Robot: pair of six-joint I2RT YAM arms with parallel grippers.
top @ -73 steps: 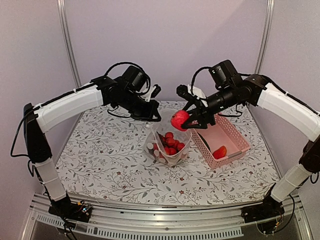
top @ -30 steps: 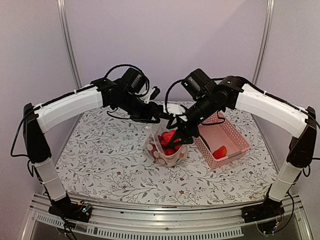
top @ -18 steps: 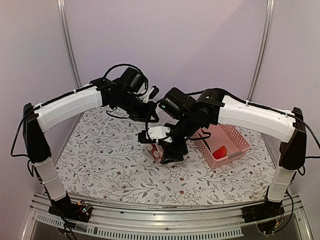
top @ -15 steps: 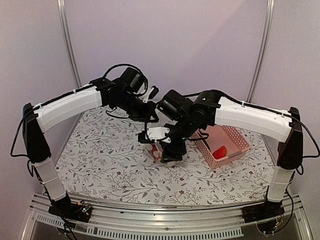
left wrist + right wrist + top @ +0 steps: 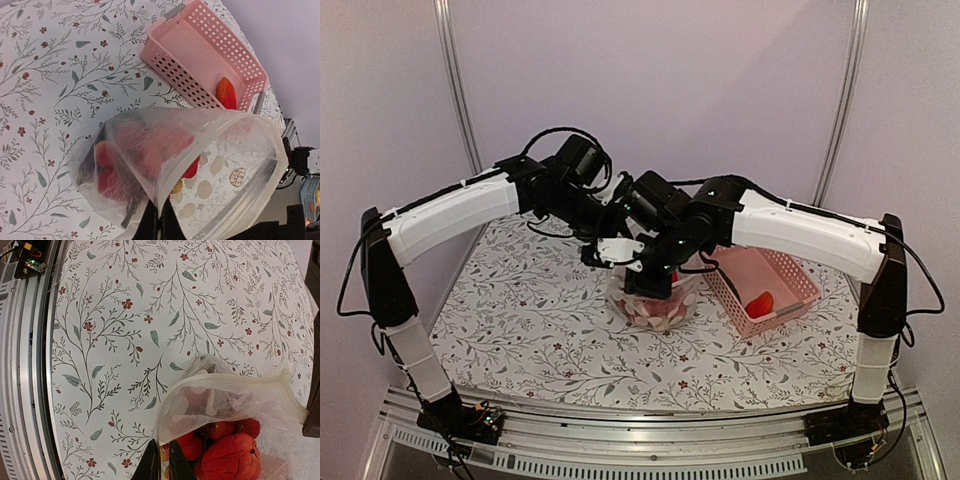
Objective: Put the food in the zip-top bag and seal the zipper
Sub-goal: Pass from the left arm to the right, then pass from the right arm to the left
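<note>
Two grippers meet mid-table: left gripper [image 5: 608, 238] pinched shut on the clear crinkly zip-top bag's [image 5: 655, 306] rim, right gripper [image 5: 644, 262] clamped on that rim too. Red toy fruits [image 5: 230, 455] inside. Pink lattice basket [image 5: 782, 262] just right, holding a red-orange piece [image 5: 758, 303].

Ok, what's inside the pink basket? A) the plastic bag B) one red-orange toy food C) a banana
B: a single red-orange piece lies at one end of the pink basket, while the zip-top bag sits outside it.
</note>
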